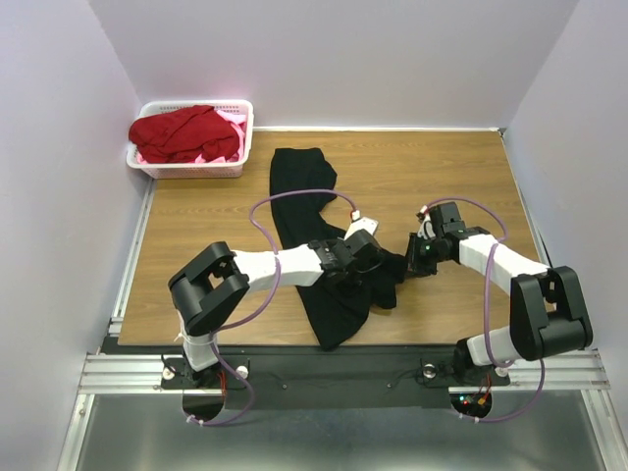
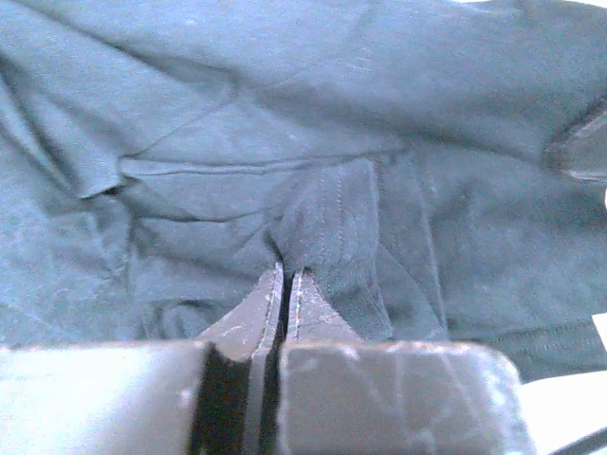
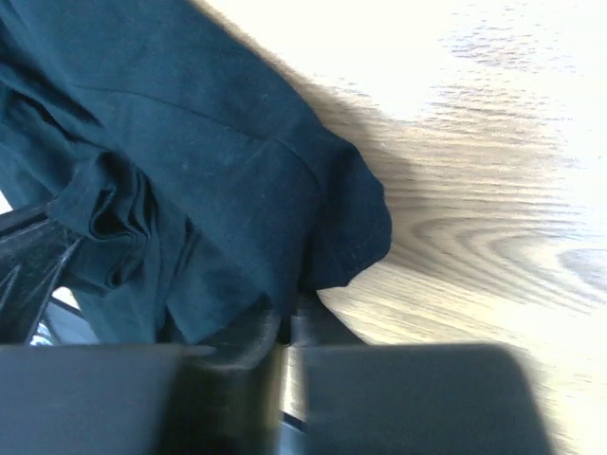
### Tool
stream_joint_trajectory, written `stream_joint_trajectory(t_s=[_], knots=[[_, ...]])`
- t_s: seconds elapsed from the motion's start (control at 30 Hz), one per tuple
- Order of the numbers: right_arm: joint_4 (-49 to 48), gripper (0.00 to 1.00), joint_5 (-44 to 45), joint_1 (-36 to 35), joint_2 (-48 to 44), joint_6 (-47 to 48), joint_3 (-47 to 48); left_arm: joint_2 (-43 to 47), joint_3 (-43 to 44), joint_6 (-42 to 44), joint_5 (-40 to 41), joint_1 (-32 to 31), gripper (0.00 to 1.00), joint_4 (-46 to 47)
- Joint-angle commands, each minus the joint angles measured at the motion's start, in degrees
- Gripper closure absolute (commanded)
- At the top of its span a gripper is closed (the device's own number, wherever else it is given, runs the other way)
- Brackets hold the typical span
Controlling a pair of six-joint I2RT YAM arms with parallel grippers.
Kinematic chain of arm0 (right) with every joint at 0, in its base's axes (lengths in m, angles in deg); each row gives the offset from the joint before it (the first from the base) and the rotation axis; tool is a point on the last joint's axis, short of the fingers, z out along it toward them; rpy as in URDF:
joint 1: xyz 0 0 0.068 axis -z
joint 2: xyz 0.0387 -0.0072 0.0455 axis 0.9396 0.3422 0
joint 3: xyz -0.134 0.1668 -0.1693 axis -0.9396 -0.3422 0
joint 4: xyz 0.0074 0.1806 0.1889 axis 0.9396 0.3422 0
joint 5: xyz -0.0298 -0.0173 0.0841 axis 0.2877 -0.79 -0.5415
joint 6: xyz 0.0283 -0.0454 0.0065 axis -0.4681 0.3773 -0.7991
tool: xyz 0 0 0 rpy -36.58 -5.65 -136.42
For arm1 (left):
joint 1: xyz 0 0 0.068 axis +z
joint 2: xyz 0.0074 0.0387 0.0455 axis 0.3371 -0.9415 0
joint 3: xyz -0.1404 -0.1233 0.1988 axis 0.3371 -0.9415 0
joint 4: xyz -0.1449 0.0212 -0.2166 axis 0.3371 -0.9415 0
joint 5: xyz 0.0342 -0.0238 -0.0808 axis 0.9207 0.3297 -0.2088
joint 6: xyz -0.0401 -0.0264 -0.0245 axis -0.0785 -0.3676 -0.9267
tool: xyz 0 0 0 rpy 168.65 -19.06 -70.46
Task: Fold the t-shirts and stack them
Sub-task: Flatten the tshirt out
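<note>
Top external view: the black shirt (image 1: 299,186) is laid far-to-near along the table (image 1: 196,255), its near half bunched between both arms. A fold is pinched by the left gripper (image 2: 285,273). The right gripper (image 3: 290,320) is nearly closed at the shirt's edge; a hold cannot be confirmed.

Layout | we find the basket (image 1: 186,170) at the far-left corner of the table (image 1: 451,177), heaped t-shirts (image 1: 184,132) inside | long t-shirt (image 1: 299,186) on table centre, running far to near edge | left gripper (image 2: 286,275) on its near half | right gripper (image 3: 287,327) at its right-hand edge
</note>
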Motion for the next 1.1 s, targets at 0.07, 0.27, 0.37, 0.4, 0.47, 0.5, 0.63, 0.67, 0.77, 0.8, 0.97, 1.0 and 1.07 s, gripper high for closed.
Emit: stream_joint_trajectory(t_s=[0.07,0.27,0.37,0.4,0.47,0.5,0.63,0.67,0.77,0.8,0.97,1.0,1.07], knots=[[-2.35,0.99,3.7,-0.38,-6.0,-2.09,-0.69,3.5,-1.81,0.57,7.88,5.52,1.0,-3.68],[6.51,0.99,15.21,-0.47,-16.73,-5.27,1.5,8.17,-0.59,8.91,13.59,19.05,1.0,-4.74],[10.12,0.99,20.83,-0.47,-21.38,-5.44,4.48,7.38,7.38,15.23,16.76,24.67,1.0,-5.36],[10.91,0.99,21.46,-0.38,-22.36,-5.35,5.28,6.68,9.5,16.99,17.11,25.74,1.0,-5.27],[12.93,0.99,21.47,-0.47,-24.2,-4.66,7.82,4.06,16.07,21.2,17.91,28.19,1.0,-4.22],[13.73,0.99,20.68,-0.47,-24.39,-4.48,8.71,2.91,18.64,22.45,18.0,28.73,1.0,-3.95],[17.94,0.99,18.04,-0.47,-26.66,-4.38,10.3,-6.74,33.22,28.59,19.48,30.05,1.0,-3.6],[18.74,0.99,17.51,-0.47,-27.11,-4.65,10.3,-8.78,36.56,28.61,19.75,30.23,1.0,-3.51],[21.81,0.99,14.27,-0.47,-27.9,-5.97,9.51,-17.36,50.01,31.68,20.11,30.84,1.0,-3.95],[22.08,0.98,12.78,-0.38,-28.08,-6.58,8.9,-19.5,56.48,31.69,20.19,30.93,1.0,-4.39],[25.16,0.65,8.44,-0.55,-27.81,-6.06,5.82,-27.87,67.27,28.79,18.53,32.16,0.64,-9.57],[25.25,0.57,10.2,-0.55,-28.25,-5.36,6.34,-27.08,65.09,27.83,17.57,31.99,0.47,-10.1],[25.95,0.45,14.69,-0.55,-27.47,-4.13,9.23,-21.41,59.39,24.05,14.84,31.11,0.14,-8.88]])
